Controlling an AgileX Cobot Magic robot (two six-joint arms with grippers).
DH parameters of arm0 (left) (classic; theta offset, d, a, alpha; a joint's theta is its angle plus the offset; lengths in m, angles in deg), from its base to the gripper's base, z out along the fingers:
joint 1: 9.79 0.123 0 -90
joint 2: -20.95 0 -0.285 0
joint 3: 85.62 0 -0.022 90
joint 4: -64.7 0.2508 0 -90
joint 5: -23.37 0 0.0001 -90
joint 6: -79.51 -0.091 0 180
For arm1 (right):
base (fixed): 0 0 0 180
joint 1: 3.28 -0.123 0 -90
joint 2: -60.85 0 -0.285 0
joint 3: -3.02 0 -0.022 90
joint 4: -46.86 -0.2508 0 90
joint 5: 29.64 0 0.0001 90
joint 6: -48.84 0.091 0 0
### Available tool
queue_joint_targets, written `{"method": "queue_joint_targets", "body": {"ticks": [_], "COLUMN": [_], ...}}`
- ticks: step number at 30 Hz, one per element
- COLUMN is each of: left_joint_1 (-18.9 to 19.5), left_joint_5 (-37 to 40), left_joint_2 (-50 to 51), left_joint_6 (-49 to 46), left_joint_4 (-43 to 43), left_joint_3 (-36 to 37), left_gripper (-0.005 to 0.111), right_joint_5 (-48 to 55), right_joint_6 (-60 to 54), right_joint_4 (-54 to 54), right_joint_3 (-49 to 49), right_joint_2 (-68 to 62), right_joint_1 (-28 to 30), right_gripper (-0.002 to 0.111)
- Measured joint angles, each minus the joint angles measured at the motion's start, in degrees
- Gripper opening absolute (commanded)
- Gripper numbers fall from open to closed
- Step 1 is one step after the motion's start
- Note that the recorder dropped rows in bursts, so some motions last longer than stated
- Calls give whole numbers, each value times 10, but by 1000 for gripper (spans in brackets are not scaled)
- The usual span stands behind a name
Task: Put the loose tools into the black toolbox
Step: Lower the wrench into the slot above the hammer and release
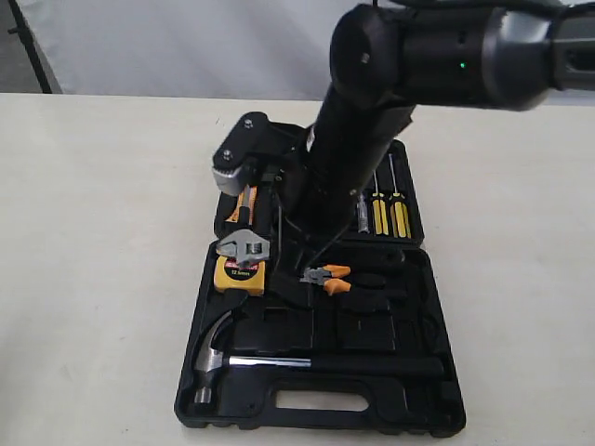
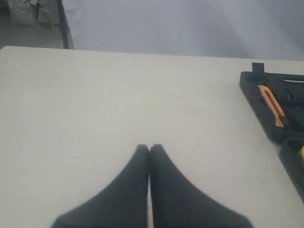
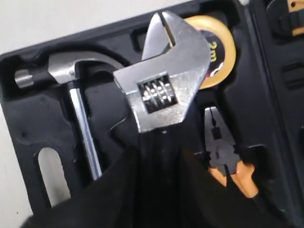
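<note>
Silver-headed wrench (image 3: 164, 90) pinched by the right gripper (image 3: 160, 154) over the black toolbox (image 1: 437, 409); left gripper (image 2: 150, 149) pressed together

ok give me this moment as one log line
right gripper: shut on wrench, over toolbox | hammer: in toolbox | left gripper: shut, empty, over table

The right hand (image 3: 159, 153) covers most of the wrench (image 3: 164, 90) handle.
</note>
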Motion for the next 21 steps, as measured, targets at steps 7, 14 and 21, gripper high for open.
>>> {"method": "queue_joint_targets", "body": {"ticks": [7, 14, 21], "left_joint_1": [0, 0, 0], "left_joint_5": [0, 0, 0], "left_joint_2": [0, 0, 0], "left_joint_6": [0, 0, 0], "left_joint_4": [0, 0, 0], "left_joint_3": [0, 0, 0], "left_gripper": [1, 1, 1], "right_joint_5": [-60, -109, -120], "right_joint_6": [-27, -33, -33], "right_joint_4": [0, 0, -1], "right_joint_3": [-91, -131, -136], "right_joint_2": [6, 6, -15], "right_joint_1": [0, 0, 0], "right_gripper": [-1, -1, -1]}}
